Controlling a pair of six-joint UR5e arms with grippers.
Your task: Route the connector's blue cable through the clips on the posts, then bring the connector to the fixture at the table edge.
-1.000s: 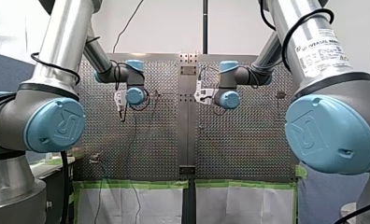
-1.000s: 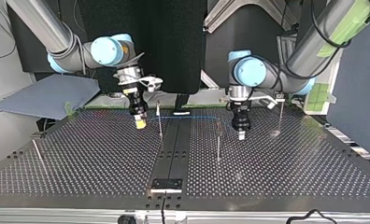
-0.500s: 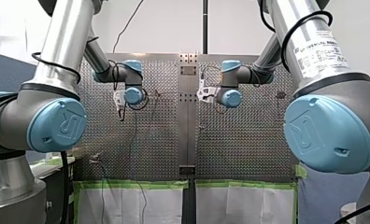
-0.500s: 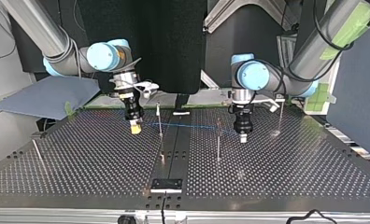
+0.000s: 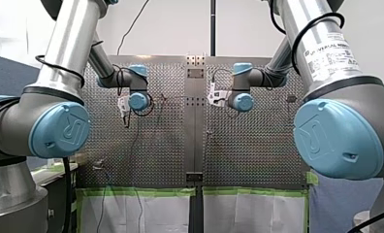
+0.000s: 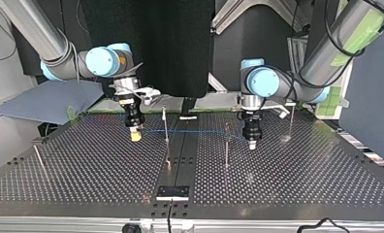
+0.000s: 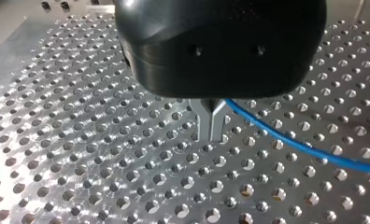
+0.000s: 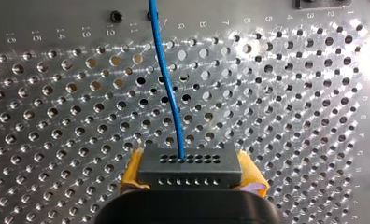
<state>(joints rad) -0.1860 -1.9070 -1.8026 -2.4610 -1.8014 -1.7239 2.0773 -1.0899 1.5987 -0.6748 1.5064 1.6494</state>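
Doing this step well, I judged, meant my right end effector (image 6: pixel 136 136), yellow pads clamped on the connector (image 8: pixel 190 167), drawing the blue cable (image 6: pixel 195 131) taut at clip height. My left end effector (image 6: pixel 251 142), metal fingers closed and apparently pinching the cable, would anchor the other end. In the top view the cable ran from the connector toward 3 o'clock, above the bench (image 6: pixel 83 165), crossing one post (image 6: pixel 166 127) and the next post (image 6: pixel 226 148); whether it sat in their clips I could not tell.
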